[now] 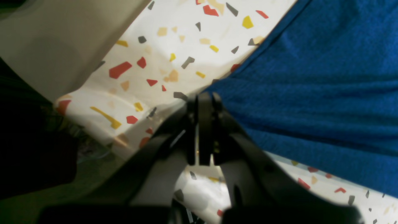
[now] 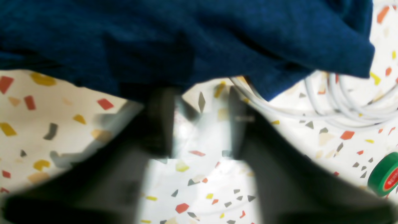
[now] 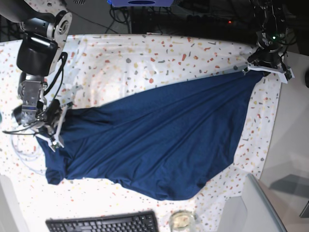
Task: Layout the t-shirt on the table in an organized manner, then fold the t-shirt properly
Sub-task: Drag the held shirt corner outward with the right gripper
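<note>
Base view | left fingers [image 1: 203,99] pinching t-shirt [image 3: 159,140] corner | right fingers [image 2: 199,93] spread at hem

T-shirt [image 3: 154,140], dark navy, is stretched diagonally and wrinkled across the flecked table [image 3: 145,58], far-right corner to near-left.

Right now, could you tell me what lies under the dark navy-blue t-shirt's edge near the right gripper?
White cables run under the navy t-shirt hem onto the speckled table; where they lead beneath the fabric is covered.
</note>
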`<control>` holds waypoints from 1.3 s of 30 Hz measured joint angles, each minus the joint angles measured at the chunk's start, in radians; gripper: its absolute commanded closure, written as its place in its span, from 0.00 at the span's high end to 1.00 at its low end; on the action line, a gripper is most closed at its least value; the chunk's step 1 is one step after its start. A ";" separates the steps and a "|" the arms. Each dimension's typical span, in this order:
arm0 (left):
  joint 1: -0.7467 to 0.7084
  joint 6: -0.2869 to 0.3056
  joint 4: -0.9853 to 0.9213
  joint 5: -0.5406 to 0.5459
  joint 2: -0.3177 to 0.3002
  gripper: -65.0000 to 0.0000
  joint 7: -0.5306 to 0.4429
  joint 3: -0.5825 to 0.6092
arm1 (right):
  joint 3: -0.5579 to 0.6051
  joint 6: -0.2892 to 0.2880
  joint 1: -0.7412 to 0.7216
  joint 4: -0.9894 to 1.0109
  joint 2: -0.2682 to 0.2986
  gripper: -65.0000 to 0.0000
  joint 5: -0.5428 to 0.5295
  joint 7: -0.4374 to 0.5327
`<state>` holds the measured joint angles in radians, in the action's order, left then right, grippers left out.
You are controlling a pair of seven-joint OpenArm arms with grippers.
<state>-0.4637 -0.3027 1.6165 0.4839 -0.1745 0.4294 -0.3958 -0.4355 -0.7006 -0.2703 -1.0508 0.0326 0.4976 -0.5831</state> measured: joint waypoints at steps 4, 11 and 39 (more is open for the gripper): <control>0.001 0.000 0.000 0.000 0.000 0.00 0.000 0.000 | 0.000 0.000 0.020 -0.074 0.000 0.12 0.002 0.001; 0.002 0.000 0.000 0.000 0.000 0.00 0.000 0.000 | 0.002 0.000 0.073 -0.171 -0.019 0.84 -0.001 -0.006; -0.002 0.000 0.006 0.003 0.000 0.00 0.000 -0.009 | 0.264 0.000 0.200 -0.440 0.018 0.02 -0.013 -0.387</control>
<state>-0.4660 -0.3027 1.6230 0.4873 -0.1745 0.4297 -0.4046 -0.1719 -0.7006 -0.0700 -1.4910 0.0502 0.4843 -0.9699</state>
